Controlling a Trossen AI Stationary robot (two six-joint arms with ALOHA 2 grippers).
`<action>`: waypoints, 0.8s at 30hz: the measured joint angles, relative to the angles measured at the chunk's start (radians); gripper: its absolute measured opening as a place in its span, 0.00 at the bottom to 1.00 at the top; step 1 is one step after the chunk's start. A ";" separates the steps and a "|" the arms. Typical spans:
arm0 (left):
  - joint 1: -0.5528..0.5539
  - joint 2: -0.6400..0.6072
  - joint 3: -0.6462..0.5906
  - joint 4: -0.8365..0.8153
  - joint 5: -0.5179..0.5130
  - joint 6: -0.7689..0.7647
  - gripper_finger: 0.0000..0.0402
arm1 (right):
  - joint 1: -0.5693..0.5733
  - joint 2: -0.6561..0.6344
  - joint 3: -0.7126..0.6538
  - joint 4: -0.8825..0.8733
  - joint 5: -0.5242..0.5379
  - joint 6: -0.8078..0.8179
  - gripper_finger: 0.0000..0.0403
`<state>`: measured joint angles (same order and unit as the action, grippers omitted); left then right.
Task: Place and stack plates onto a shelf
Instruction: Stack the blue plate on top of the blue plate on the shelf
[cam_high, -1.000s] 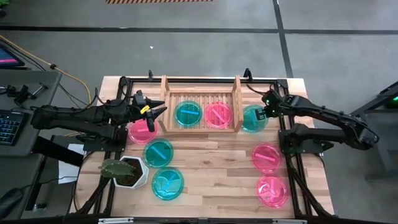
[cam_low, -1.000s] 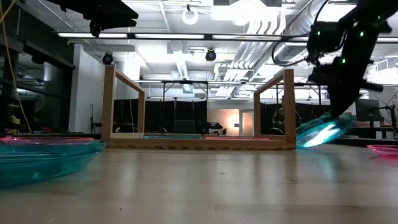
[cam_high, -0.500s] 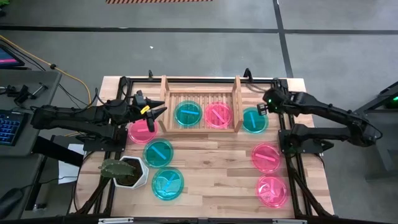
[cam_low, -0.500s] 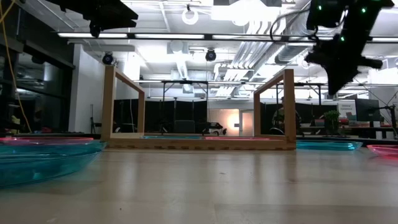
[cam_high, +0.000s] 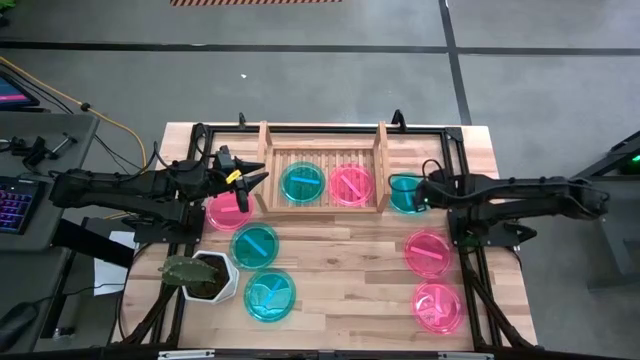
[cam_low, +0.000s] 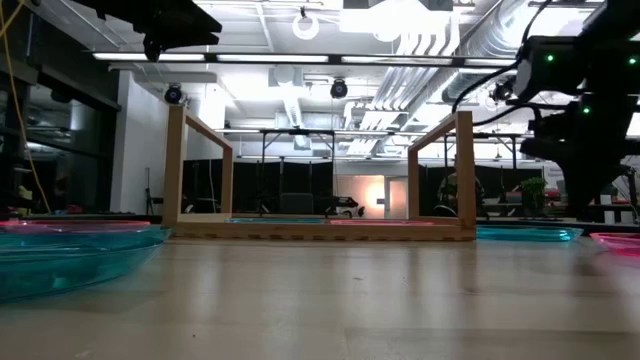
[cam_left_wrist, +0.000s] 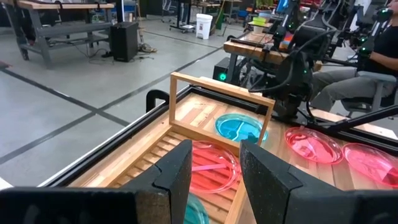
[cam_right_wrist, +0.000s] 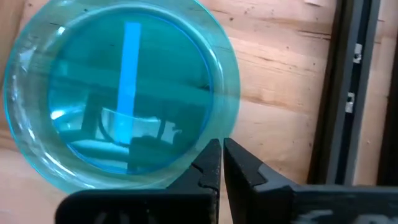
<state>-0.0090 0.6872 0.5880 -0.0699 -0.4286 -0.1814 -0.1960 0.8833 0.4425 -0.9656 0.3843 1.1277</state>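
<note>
While ceiling lights glare behind, the right end effector, fingers pressed together, overhangs the wooden tabletop

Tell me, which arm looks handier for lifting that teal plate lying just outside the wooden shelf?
The right. Its gripper sits at the rim of that teal plate, beside the shelf. The left gripper hovers beyond the shelf's other end.

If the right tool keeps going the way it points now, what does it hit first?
Probably the teal plate lying on the table just outside the shelf's right rail. The right tool, fingers nearly shut, sits at its rim, pointing at it. Whether it touches already is unclear.
</note>
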 joint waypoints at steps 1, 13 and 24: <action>0.000 0.000 0.000 -0.002 0.000 0.000 0.32 | 0.009 0.000 -0.003 -0.001 0.006 0.012 0.00; 0.000 0.000 0.000 -0.007 0.000 -0.001 0.32 | 0.001 0.000 -0.003 0.007 0.033 0.054 0.33; 0.000 0.000 0.000 0.008 0.000 0.000 0.32 | -0.116 0.079 -0.003 0.113 0.071 0.034 0.43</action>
<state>-0.0091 0.6872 0.5880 -0.0615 -0.4283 -0.1810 -0.3122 0.9620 0.4397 -0.8524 0.4552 1.1620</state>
